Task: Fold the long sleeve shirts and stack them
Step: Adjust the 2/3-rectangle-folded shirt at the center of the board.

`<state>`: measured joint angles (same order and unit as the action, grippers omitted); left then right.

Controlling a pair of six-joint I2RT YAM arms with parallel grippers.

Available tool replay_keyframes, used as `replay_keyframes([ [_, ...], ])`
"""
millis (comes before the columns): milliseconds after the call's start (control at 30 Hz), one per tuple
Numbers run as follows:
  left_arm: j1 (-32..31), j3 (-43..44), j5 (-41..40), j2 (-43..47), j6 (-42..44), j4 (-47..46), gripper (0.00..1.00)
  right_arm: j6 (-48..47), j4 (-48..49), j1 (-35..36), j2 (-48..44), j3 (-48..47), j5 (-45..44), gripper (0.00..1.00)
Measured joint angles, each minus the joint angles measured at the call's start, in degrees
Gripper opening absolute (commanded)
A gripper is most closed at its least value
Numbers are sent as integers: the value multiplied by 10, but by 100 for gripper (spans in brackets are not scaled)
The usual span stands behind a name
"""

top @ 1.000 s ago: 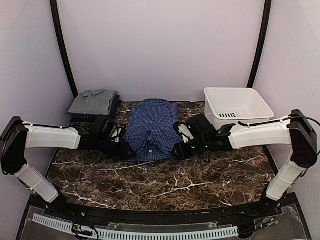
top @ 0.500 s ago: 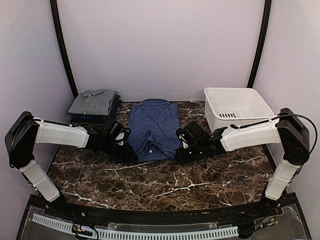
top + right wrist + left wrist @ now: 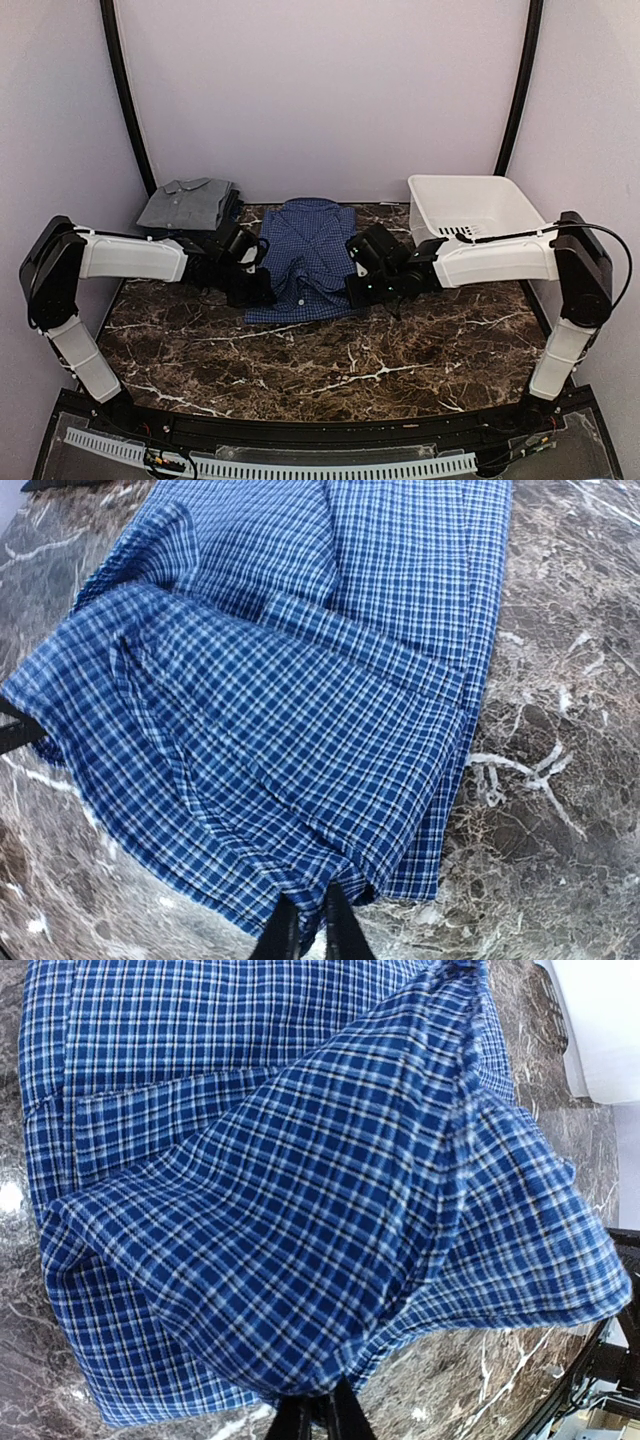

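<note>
Top view: against the frame a second ago, both arms have drawn in toward the middle of the picture. The jaws that stood apart then are now pinched. More of the lower hem of the blue checked cloth shirt [image 3: 305, 255] shows on the brown veined marble table [image 3: 330, 370] than before. The left gripper [image 3: 257, 290] sits at the shirt's lower left corner and the right gripper [image 3: 358, 290] at its lower right corner. The shirt lies between them, collar toward the top of the frame. A folded plain grey collared shirt [image 3: 185, 203] rests at upper left, well apart from both grippers. A white plastic tub [image 3: 475, 205] stands at upper right.

Left wrist view: the left gripper [image 3: 318, 1410] shows at the bottom centre, its dark fingers together and clamped on the blue cloth. From that pinch the shirt [image 3: 300, 1210] rises in a raised fold and fills nearly the whole frame. Marble [image 3: 30, 1360] shows at lower left, the tub [image 3: 600, 1020] at upper right.

Right wrist view: the right gripper [image 3: 305, 925] is at the bottom centre, fingers closed on the hem. The shirt [image 3: 300, 680] fans from there toward the upper left, with bare table [image 3: 560, 730] on the right.
</note>
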<state>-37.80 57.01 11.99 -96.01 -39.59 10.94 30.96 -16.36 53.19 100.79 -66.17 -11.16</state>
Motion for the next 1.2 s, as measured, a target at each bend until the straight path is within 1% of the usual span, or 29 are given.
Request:
replay_keyframes([
  [133, 0, 27, -8, -2, 2, 8, 3, -2, -9, -7, 3, -22, -4, 0],
  [300, 19, 82, -8, -31, 6, 10, 2, -8, -7, -41, 32, -60, -4, 0],
  [400, 49, 110, -4, -61, 6, 5, 0, -13, -2, -71, 67, -92, -4, 0],
  [600, 113, 157, 5, -133, 4, -18, 0, -33, 1, -116, 148, -186, -5, 0],
  [767, 130, 181, 4, -172, 2, -32, 1, -47, -1, -141, 195, -257, -4, 13],
  [800, 131, 181, 4, -174, 0, -35, 3, -54, -2, -146, 203, -272, -2, 17],
  [867, 132, 183, 2, -178, -2, -39, 14, -61, -3, -155, 217, -297, 2, 27],
  [900, 133, 184, 0, -180, -3, -41, 26, -63, -5, -158, 223, -307, 5, 30],
  [933, 133, 188, -1, -182, 0, -41, 31, -64, -7, -161, 229, -316, 6, 33],
  [967, 134, 193, -4, -184, -1, -43, 43, -68, -10, -163, 233, -326, 7, 36],
  [1000, 134, 199, -5, -186, -2, -43, 47, -73, -13, -165, 238, -336, 8, 40],
  [1033, 135, 203, -8, -187, 0, -46, 53, -77, -16, -168, 238, -342, 9, 42],
  [1100, 137, 211, -14, -187, 2, -50, 58, -83, -21, -169, 236, -345, 10, 43],
  [1200, 143, 215, -32, -181, 4, -50, 60, -84, -28, -166, 223, -336, 16, 43],
])
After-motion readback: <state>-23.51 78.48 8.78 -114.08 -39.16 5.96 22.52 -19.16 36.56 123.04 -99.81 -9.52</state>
